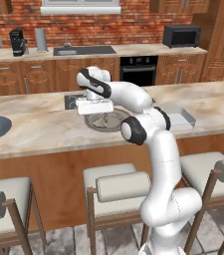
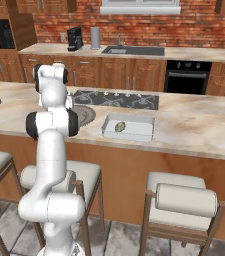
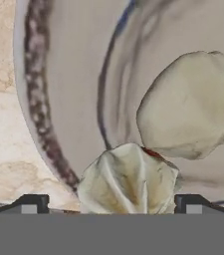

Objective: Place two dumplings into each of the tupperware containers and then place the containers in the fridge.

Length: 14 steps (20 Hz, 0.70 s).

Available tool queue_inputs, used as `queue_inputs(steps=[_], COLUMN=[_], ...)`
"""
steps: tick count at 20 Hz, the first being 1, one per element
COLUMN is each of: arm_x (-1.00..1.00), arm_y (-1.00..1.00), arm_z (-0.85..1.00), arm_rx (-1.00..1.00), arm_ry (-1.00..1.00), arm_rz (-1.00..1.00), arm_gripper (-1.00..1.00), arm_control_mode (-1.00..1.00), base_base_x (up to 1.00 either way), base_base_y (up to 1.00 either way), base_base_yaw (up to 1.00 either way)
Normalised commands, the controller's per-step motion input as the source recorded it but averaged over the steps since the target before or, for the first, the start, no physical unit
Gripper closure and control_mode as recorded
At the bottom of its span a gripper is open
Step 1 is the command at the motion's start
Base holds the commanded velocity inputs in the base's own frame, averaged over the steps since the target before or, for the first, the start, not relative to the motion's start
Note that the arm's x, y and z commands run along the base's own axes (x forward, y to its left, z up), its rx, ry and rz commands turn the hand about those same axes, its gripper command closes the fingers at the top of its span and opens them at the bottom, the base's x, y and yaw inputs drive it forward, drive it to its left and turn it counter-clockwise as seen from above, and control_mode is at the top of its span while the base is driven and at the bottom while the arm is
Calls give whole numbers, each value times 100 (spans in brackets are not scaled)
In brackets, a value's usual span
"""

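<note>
Marble-patterned counter [image 1: 44,132] carries everything that matters here, and the white arm reaches out over it from the stools' side. On that counter a round grey plate [image 1: 114,122] sits just under the hand, and off to the arm's right lies a tupperware container [image 2: 129,127] with one dumpling inside [image 2: 120,127]; it looks to need a second. The other container cannot be made out clearly. The fridge is not visible from here.

Down at the hand, the gripper [image 3: 108,205] hangs low over the plate with its jaws spread as wide as they go, holding nothing. In the hand view the nearer dumpling [image 3: 128,180] lies directly between the two dark fingertips [image 3: 31,204], its pleated crest facing the camera and its width fitting inside the gap with clear room on the left but almost none on the right. A second, larger-looking dumpling [image 3: 190,107] lies just beyond it, touching or nearly touching.

The judgement is that the coming move is a short straight drop onto the nearer dumpling and a squeeze, taking care not to nudge its neighbour.
</note>
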Motion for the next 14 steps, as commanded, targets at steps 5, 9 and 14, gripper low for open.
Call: queue_inputs(steps=[5, 9, 14], arm_x=[19, -15, -18], arm_y=[-1, -1, -2], arm_z=[-22, 0, 0], arm_rx=[-4, 0, 0], arm_ry=[0, 0, -1], arm_rz=[-3, -1, -4], arm_gripper=[-100, -100, -100], arm_control_mode=[-100, -100, -100], base_base_x=[0, 0, 0], base_base_y=[0, 0, 0], base_base_yaw=[0, 0, 0])
